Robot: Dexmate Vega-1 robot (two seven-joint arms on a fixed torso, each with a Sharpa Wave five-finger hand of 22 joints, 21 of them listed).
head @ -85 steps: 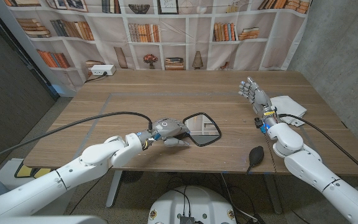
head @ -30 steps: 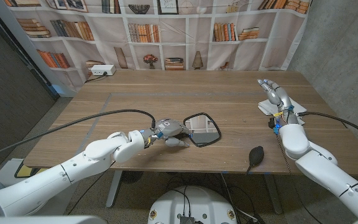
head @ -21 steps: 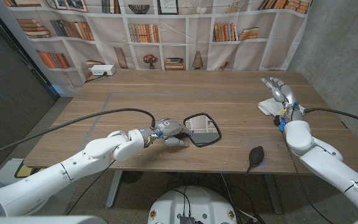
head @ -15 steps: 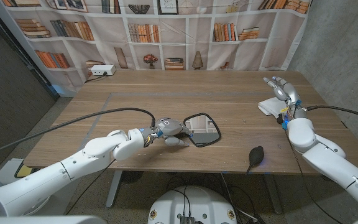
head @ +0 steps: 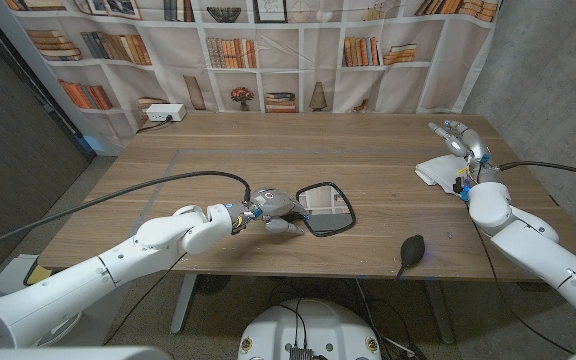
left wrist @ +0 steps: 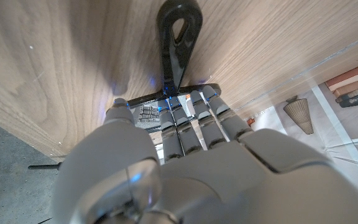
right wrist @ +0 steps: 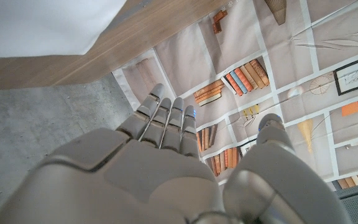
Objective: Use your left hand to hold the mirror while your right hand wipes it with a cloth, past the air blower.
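- The left hand [head: 271, 207] has its fingers on the left edge of the black-framed, rounded mirror [head: 326, 208], which lies flat on the brown wooden table [head: 218, 150] near the front edge. The holding part looks done.
- The right hand [head: 457, 139] is up in the air with its fingers apart and nothing in them. It hangs just over the white folded cloth [head: 435, 168] at the far right of the table.
- So the step now, I think, is getting the cloth. Next the right hand needs to go down, close on the cloth, and carry it across to the mirror.
- The small black air blower [head: 410, 249] lies near the front edge, between the cloth and the mirror. The hand should not bump it.
- The left hand covers part of the mirror, so I cannot tell how tight its hold is.
- In the right wrist view, part of the cloth [right wrist: 36, 25] is cut off at the edge.
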